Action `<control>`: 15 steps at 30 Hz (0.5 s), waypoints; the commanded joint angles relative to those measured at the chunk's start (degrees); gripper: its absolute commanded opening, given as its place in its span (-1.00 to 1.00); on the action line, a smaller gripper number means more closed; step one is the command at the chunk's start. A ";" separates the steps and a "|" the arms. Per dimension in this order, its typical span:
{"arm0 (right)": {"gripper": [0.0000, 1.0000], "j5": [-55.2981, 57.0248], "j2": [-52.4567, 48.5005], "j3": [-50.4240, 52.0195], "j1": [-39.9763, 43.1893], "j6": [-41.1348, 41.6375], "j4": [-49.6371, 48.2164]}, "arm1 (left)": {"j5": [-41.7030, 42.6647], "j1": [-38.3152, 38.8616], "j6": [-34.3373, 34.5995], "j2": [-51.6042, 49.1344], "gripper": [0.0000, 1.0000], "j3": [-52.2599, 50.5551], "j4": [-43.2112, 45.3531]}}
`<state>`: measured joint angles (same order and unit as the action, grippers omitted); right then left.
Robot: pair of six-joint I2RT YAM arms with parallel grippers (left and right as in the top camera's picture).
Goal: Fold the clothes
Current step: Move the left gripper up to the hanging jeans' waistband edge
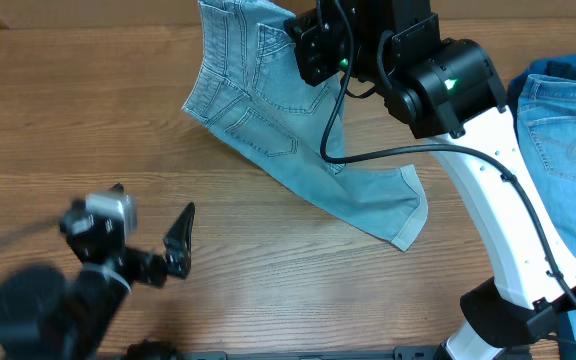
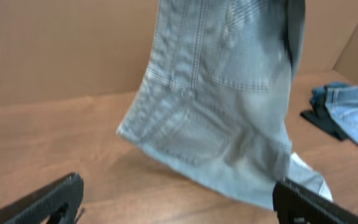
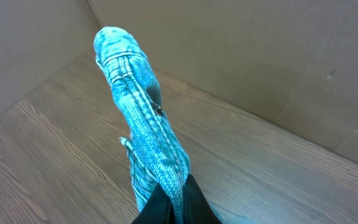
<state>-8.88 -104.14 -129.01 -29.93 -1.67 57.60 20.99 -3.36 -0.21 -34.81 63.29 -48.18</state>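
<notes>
Uppermost, the right claw [image 3: 171,202], shut on a bunched fold, dangled the denim shorts [image 1: 268,110], one hem touching the surface [image 1: 68,100], likely to straighten them; the left claw [image 1: 151,218] hovered wide open, empty.

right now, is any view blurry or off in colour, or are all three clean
overhead: the shorts look sharp, but the left gripper and its arm are smeared and blurry; left wrist: the shorts look soft, and the fingers at the bottom corners are dark silhouettes; right wrist: crisp, but the shorts read an unnatural teal.
</notes>
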 commanded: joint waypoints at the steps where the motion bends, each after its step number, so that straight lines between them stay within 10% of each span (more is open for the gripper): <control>1: -0.92 1.20 0.50 -1.07 0.42 0.39 -1.14 | 5.42 0.39 -1.57 -16.00 1.00 13.68 -5.73; 9: -0.92 1.29 0.50 -1.07 0.42 0.39 -1.38 | -3.56 0.37 4.85 -38.42 0.97 14.84 -2.45; 15: -0.92 1.27 0.50 -1.07 0.42 0.44 -1.55 | 6.54 0.26 3.39 -57.59 0.95 14.84 7.93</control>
<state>-7.66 -104.33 -129.01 -29.71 -1.69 57.52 21.37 -3.36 2.94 -85.27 77.38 -44.64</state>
